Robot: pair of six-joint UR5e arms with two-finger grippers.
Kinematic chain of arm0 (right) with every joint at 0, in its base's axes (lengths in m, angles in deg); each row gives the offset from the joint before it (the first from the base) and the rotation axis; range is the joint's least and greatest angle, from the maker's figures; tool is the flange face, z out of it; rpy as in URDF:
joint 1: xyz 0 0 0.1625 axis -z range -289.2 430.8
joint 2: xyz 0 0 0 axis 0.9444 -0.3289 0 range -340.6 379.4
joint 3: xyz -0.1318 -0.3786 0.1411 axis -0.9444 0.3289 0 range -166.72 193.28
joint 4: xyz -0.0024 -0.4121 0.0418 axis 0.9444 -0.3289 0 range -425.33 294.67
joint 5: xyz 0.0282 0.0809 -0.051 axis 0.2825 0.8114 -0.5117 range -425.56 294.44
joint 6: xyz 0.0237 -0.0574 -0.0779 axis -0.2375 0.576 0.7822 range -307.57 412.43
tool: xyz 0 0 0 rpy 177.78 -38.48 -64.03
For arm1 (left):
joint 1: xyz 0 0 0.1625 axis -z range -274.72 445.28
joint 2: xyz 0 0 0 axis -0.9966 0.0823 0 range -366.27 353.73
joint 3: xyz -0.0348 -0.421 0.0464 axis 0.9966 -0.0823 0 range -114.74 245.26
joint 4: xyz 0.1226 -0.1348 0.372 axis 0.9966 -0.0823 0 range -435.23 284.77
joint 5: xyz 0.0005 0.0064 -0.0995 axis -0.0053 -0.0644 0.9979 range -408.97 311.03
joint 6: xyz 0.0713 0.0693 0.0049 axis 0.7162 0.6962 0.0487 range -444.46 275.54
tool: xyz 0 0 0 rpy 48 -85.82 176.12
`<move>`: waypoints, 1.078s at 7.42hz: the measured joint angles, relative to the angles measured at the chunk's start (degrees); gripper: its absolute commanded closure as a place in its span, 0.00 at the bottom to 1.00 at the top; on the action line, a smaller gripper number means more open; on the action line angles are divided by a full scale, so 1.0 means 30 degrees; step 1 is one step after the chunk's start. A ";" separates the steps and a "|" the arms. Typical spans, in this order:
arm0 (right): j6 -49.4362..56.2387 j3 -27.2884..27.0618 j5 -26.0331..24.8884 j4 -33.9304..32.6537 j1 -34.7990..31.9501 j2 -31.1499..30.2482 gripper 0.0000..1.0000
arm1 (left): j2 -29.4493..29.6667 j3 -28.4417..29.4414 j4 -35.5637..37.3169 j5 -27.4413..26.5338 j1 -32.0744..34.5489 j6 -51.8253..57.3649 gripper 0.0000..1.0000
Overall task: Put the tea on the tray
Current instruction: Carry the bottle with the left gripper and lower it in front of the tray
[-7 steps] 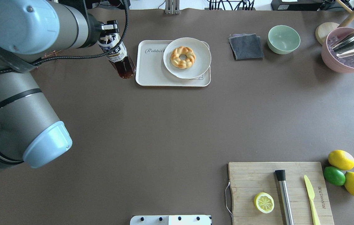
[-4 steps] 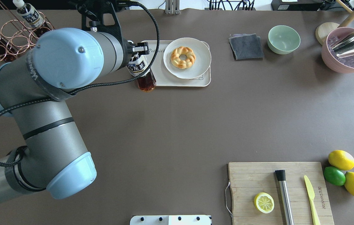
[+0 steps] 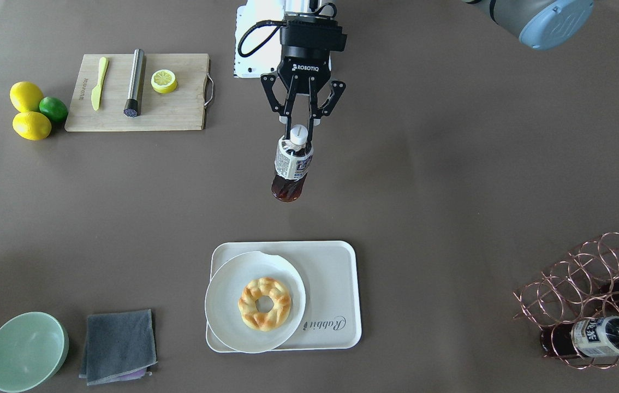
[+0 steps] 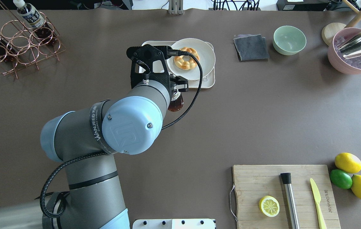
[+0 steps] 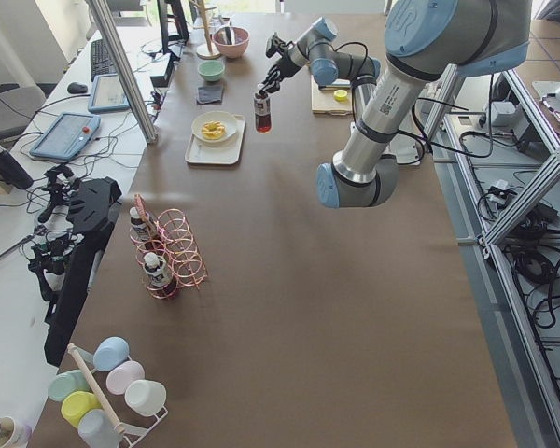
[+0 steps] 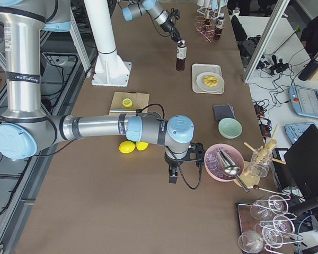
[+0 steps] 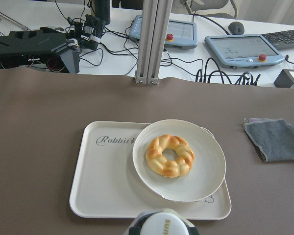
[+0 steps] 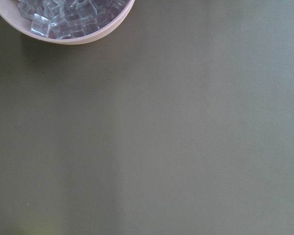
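Tea (image 3: 292,164) hangs upright, cap up, clenched at its neck by your left gripper (image 3: 299,134), above the table (image 3: 451,164) on the robot's side of the tray (image 3: 331,278). Carry it straight outward: the tray's left half looks free, and the plate (image 3: 222,284) fills its right.

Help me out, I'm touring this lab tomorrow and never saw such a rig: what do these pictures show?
Two robot arms work at one table. Four fixed cameras watch it: from overhead, across the table and each end; two more ride on the wrists. The left arm's end effector is shut on the top of a tea bottle, held in the air, not yet on the cream tray. The tray carries a plate with a doughnut. Also there: a cutting board, a green bowl, a grey cloth, spare bottles. The right arm hangs near a pink bowl of ice.
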 measured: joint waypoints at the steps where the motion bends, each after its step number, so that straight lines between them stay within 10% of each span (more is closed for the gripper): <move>1: 0.0013 0.0000 0.0001 0.0000 -0.0036 -0.0030 0.00 | 0.0026 0.0208 -0.0016 -0.0341 -0.0273 -0.0009 1.00; 8: 0.0060 0.0002 0.0000 0.0000 -0.0189 -0.0129 0.00 | -0.0152 0.0715 -0.0133 -0.1407 -0.1721 -0.0128 1.00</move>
